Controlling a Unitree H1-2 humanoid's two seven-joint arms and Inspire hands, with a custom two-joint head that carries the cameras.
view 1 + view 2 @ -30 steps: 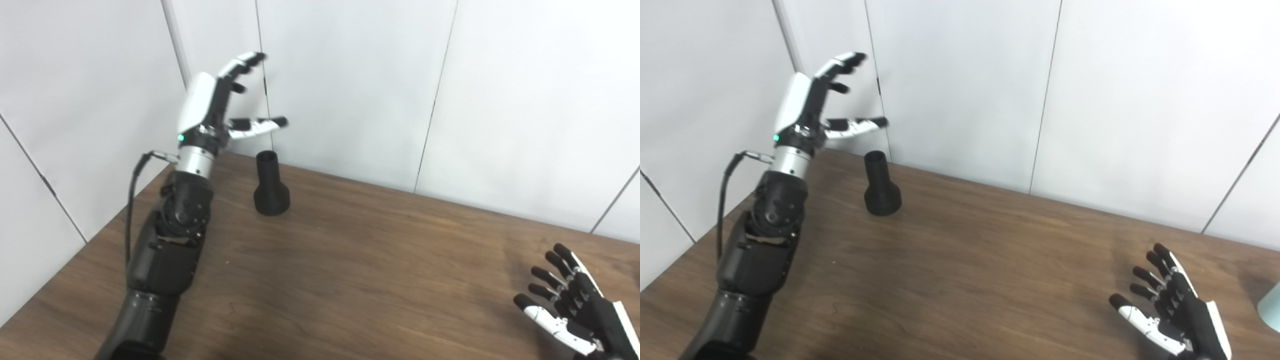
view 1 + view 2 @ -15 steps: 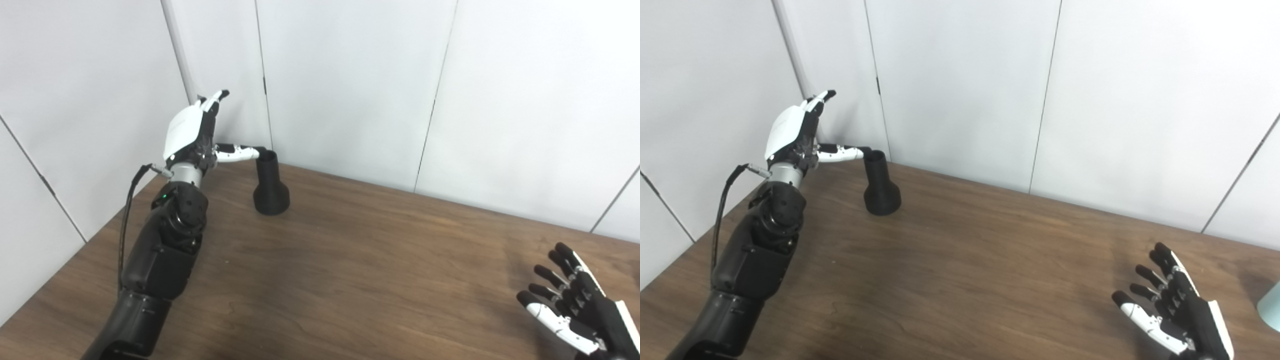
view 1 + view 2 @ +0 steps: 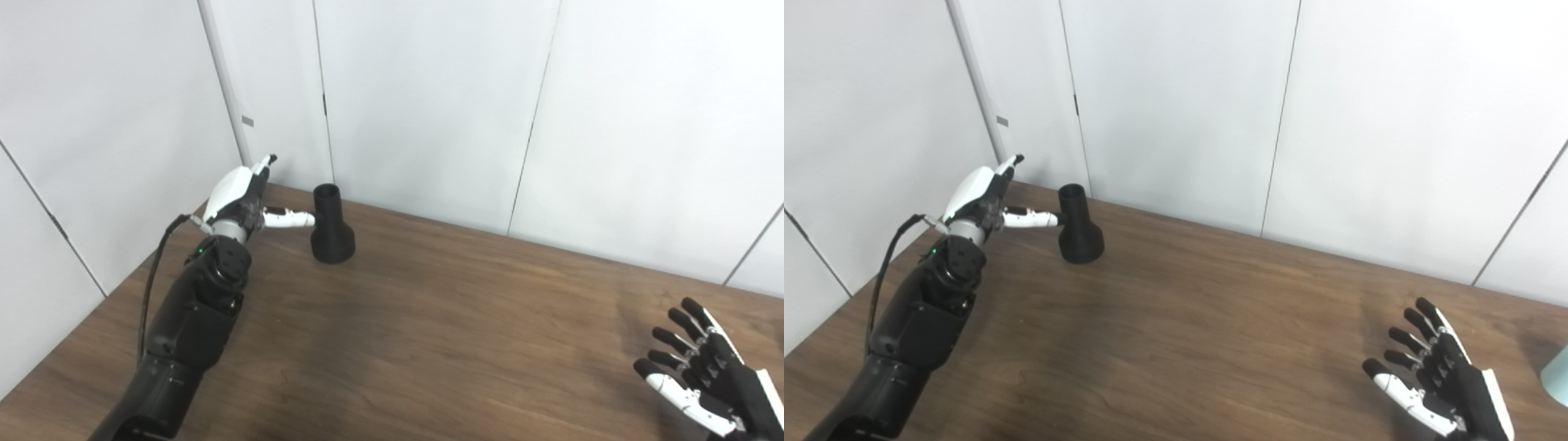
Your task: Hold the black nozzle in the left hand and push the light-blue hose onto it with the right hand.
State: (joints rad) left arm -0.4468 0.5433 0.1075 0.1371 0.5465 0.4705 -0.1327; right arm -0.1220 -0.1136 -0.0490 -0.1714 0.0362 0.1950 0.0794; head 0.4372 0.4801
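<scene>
Nozzle [image 3: 331, 225] stands upright on the table [image 3: 429, 343], looks hard, light and smooth, so the wide-open left hand [image 3: 245, 199] beside it should grab its thin neck, while the right hand [image 3: 704, 376] waits open, far away.

Dark wood-grain table [image 3: 441, 343], white panelled walls [image 3: 429, 104] with thin dark seams, even light
</scene>
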